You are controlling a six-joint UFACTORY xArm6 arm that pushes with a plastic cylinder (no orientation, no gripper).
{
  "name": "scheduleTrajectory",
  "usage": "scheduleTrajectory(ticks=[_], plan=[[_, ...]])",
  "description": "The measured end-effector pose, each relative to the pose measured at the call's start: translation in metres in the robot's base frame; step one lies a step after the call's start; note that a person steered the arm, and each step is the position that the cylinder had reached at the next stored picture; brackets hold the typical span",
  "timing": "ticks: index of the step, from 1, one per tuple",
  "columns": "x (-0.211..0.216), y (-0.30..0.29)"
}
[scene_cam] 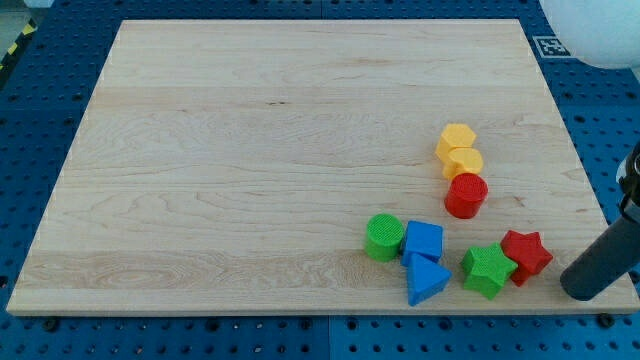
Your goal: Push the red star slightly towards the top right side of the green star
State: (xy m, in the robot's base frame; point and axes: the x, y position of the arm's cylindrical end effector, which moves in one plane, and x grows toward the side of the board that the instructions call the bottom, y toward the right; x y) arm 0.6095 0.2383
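Observation:
The red star (pixel 527 254) lies near the board's bottom right corner, touching the right side of the green star (pixel 487 270). My tip (pixel 580 289) is the lower end of the dark rod, at the view's right edge. It sits right of and slightly below the red star, a short gap away from it.
A red cylinder (pixel 466 195) stands above the stars, with a yellow heart (pixel 464 163) and a yellow hexagon (pixel 456 139) above it. A green cylinder (pixel 383 237), a blue cube (pixel 423 241) and a blue triangle (pixel 428 281) lie left of the green star. The board's right edge (pixel 590 190) is close.

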Motion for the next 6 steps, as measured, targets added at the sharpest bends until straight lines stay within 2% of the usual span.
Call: scheduleTrajectory(ticks=[3, 6], plan=[[-0.019, -0.026], [-0.021, -0.045]])
